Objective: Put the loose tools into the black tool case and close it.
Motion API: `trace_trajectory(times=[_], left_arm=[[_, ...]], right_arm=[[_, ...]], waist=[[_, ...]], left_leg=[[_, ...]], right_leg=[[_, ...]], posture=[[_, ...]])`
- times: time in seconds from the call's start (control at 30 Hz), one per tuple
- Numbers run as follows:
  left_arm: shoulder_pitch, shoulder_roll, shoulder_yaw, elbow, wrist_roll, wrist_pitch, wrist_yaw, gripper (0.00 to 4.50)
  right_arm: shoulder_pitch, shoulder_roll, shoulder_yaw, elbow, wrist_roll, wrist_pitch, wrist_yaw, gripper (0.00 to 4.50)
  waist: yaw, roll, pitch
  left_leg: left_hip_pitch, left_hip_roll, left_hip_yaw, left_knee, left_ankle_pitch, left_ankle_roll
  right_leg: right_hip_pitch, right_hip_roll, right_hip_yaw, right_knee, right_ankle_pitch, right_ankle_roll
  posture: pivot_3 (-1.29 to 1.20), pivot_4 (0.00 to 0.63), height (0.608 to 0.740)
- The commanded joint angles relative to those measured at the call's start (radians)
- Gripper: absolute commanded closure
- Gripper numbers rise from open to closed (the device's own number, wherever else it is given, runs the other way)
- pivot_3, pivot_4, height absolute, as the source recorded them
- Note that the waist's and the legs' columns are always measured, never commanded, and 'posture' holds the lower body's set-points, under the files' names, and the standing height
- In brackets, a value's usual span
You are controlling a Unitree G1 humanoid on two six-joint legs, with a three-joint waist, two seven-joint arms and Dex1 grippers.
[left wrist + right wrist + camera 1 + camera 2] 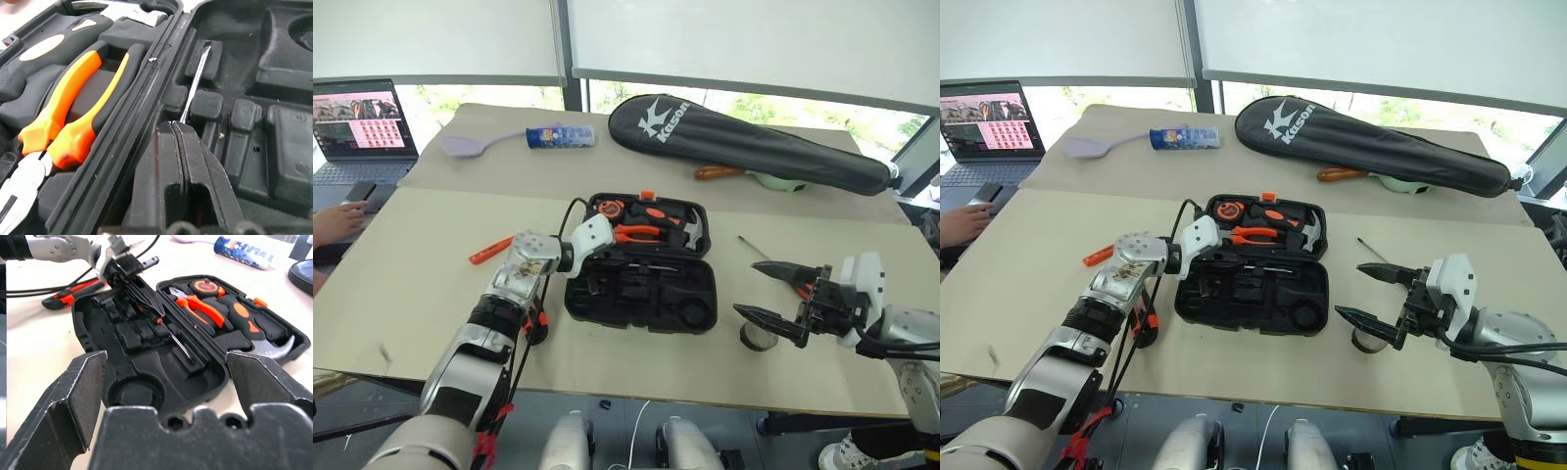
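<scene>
The black tool case [636, 321] lies open mid-table, with orange-handled pliers [636, 233], a tape measure and a hammer in its far half. My left gripper [589, 277] is shut inside the near half. Its fingertips [168, 132] rest at the handle end of a screwdriver shaft [195, 83] lying in a recess. The handle is hidden, so I cannot tell whether it is gripped. An orange-and-black utility knife [491, 251] lies left of the case. My right gripper [745, 287] hangs open right of the case, above a grey tape roll [754, 338]. A thin screwdriver [752, 248] lies behind it.
A long black Kason racket bag [744, 142] lies across the back, with an orange-handled object [717, 172] at its near edge. A lilac spoon [468, 145] and a blue tube [560, 136] sit back left. A laptop [362, 122] and a person's hand [337, 220] are far left.
</scene>
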Motion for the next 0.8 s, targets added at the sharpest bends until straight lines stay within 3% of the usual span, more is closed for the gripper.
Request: trace_trajectory(times=[0.03,0.1,0.23,0.47,0.7,0.8], left_arm=[[0.049,-0.007,0.05,-0.033,-0.057,0.007,0.011,4.21],[0.076,-0.005,0.112,-0.1,-0.139,0.001,-0.021,3.83],[0.176,0.04,0.247,-0.243,-0.291,-0.066,-0.072,2.33],[0.521,0.216,0.441,-0.597,-0.518,-0.019,-0.19,0.05],[0.727,0.345,0.599,-0.617,-0.594,0.02,-0.223,0.05],[0.793,0.385,0.604,-0.676,-0.649,0.095,-0.249,0.05]], right_arm=[[0.008,-0.004,-0.06,-0.01,0.012,-0.011,-0.018,0.0],[0.026,-0.006,-0.105,0.006,0.007,-0.036,-0.019,0.0],[0.133,0.013,-0.222,0.056,-0.028,-0.131,-0.007,0.0],[0.364,0.111,-0.397,0.266,-0.128,-0.396,-0.007,0.0],[0.418,0.167,-0.394,0.342,-0.142,-0.454,-0.056,0.0],[0.365,0.101,-0.353,0.29,-0.135,-0.375,-0.054,0.0]], waist=[[-0.001,0.0,0.0],[-0.006,0.001,0.0],[-0.007,0.001,0.0],[-0.013,0.004,-0.002],[-0.021,0.007,-0.001],[-0.036,0.009,-0.001]], left_leg=[[0.0,0.0,0.0,0.0,0.0,0.0],[0.0,0.0,0.0,0.0,0.0,0.0],[-0.003,0.001,-0.001,-0.001,0.0,0.0],[0.002,0.002,-0.001,-0.003,-0.002,0.001],[0.016,0.005,0.004,-0.003,-0.002,0.001],[0.019,0.007,0.001,-0.006,-0.002,0.001]], right_leg=[[0.0,0.0,0.0,0.0,0.0,0.0],[0.0,0.0,0.0,0.0,0.0,0.0],[-0.004,0.0,0.0,0.0,0.0,0.0],[-0.001,-0.001,0.002,-0.001,0.0,0.0],[0.012,-0.002,0.002,-0.002,-0.007,-0.007],[0.012,-0.002,0.003,-0.001,-0.007,-0.009]], posture=[[0.0,0.15,0.74],[0.0,0.15,0.74],[0.0,0.15,0.74],[0.0,0.15,0.74],[0.0,0.15,0.74],[0.0,0.15,0.74]])
